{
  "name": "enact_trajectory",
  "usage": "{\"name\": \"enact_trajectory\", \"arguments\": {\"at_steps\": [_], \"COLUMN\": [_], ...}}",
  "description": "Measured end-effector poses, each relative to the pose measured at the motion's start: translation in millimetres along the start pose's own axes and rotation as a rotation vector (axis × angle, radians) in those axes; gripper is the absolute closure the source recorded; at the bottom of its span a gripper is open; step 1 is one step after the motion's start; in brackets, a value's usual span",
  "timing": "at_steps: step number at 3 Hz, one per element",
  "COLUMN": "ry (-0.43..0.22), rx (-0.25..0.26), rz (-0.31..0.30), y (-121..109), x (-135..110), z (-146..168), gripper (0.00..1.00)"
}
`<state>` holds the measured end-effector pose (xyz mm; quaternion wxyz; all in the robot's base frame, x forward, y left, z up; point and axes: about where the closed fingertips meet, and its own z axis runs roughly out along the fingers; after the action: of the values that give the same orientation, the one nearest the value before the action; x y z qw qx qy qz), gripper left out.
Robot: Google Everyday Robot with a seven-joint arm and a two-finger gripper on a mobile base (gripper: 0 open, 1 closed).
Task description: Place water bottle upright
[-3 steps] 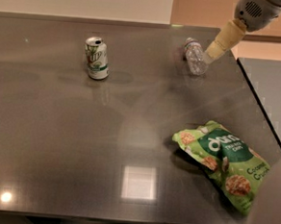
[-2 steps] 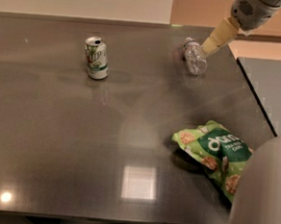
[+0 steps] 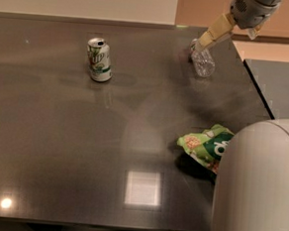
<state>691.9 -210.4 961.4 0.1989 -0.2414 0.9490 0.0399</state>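
Observation:
The water bottle (image 3: 203, 62) is a clear ribbed plastic bottle lying on its side on the dark table (image 3: 58, 146), at the far right. It points roughly toward the camera. Its cap and label do not show. My gripper (image 3: 206, 41) comes down from the upper right on a grey wrist, and its tan tip is at the bottle's far end, still well above it. Nothing is lifted off the table.
A green-and-white soda can (image 3: 99, 59) stands upright at the far left-centre. A green chip bag (image 3: 206, 145) lies near the right front, partly covered by a large white part of my arm (image 3: 256, 190). The table's right edge (image 3: 258, 90) runs close to the bottle.
The gripper tip has moved a little left to the bottle's far end. The white arm part has swung further into the lower right and covers more of the chip bag. The bottle has not moved.

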Motion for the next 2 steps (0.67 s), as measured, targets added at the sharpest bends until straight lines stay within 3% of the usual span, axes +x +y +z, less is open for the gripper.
{"name": "enact_trajectory", "arguments": {"at_steps": [2], "ry": [-0.012], "rx": [0.037], "rz": [0.067], "y": [-0.8], "x": [-18.0], "z": [16.3], "gripper": [0.00]}}
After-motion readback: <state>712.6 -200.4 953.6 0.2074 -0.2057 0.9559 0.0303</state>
